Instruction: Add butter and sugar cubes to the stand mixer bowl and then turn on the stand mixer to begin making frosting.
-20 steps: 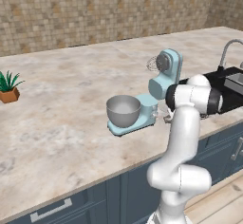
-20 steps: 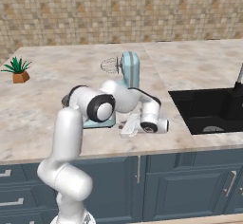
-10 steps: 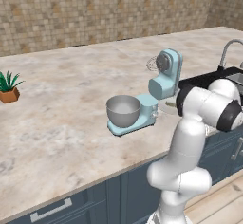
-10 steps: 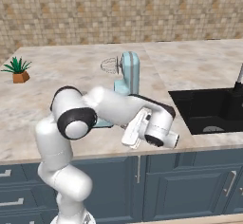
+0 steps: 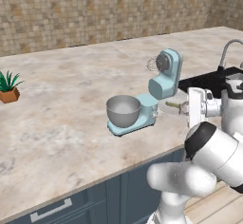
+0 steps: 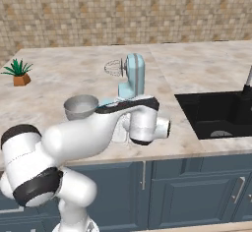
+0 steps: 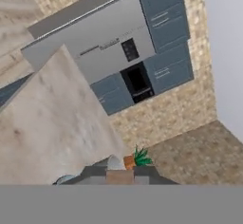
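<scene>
- A wall (image 5: 95, 14) of small tan and brown tiles is running along the back of the room.
- The tabletop (image 5: 61, 123), a pale, veined, marble-like stone, is stretching wide across both base views and carrying everything else.
- Dark blue-grey cabinets (image 6: 197, 191) with pale bar handles are sitting below its front edge. In the hand view, more of the same cabinets are showing across the room around a grey panel.
- A black sink (image 6: 216, 113) is lying sunk into the tabletop at the right, with a curved faucet (image 5: 228, 52) rising behind it.
- The arm (image 6: 93, 132) is reaching low over the tabletop's front edge, passing in front of the mixer in the right base view.
- The stand mixer (image 5: 163, 80) is standing mid-tabletop, left of the sink, its head tilting up and its wire whisk (image 5: 152, 65) hanging clear of the bowl.
- The stand mixer bowl (image 5: 123, 110) is sitting on the front end of the mixer's blue base.
- A flat white plate (image 5: 163, 105) is lying just right of the mixer's base, under the robot's hand.
- A small potted plant (image 5: 8, 88) is standing well apart at the far left.
- The gripper (image 7: 119, 175) is hovering beside the mixer, its fingers (image 7: 95, 173) closing on a small tan block.
- That block looks to be the butter (image 7: 119, 177), and it is being held off the tabletop, outside the bowl.
</scene>
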Tool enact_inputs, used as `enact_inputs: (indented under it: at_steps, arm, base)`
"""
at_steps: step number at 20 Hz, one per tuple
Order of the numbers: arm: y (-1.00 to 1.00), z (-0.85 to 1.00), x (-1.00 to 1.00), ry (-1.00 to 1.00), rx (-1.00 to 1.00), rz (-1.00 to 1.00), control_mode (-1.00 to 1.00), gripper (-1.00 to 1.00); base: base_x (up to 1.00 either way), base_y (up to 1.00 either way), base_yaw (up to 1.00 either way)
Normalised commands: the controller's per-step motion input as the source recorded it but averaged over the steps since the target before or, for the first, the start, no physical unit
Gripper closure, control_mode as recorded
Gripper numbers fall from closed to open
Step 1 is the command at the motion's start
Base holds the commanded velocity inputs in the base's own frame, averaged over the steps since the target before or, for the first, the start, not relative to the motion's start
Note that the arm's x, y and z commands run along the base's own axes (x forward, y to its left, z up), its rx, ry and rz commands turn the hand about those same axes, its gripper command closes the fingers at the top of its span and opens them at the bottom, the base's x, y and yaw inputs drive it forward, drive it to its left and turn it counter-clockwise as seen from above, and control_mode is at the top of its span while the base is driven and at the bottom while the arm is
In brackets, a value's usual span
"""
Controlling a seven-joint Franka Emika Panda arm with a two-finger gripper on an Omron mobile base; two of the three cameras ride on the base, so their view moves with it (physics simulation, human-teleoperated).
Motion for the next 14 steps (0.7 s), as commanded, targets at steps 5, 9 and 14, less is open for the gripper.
enact_inputs:
  at_steps: [5,9,14]
  arm:
    - [0.57,0.95,-0.02,-0.2,-0.41,0.02,-1.0,1.0]
    - [0.46,0.6,0.0,-0.07,-0.41,0.0,-1.0,1.0]
    - [0.5,0.22,0.16,0.0,-0.45,0.0,-1.0,1.0]
  base:
    - [0.0,0.0,0.0]
    - [0.0,0.0,0.0]
    - [0.0,0.0,0.0]
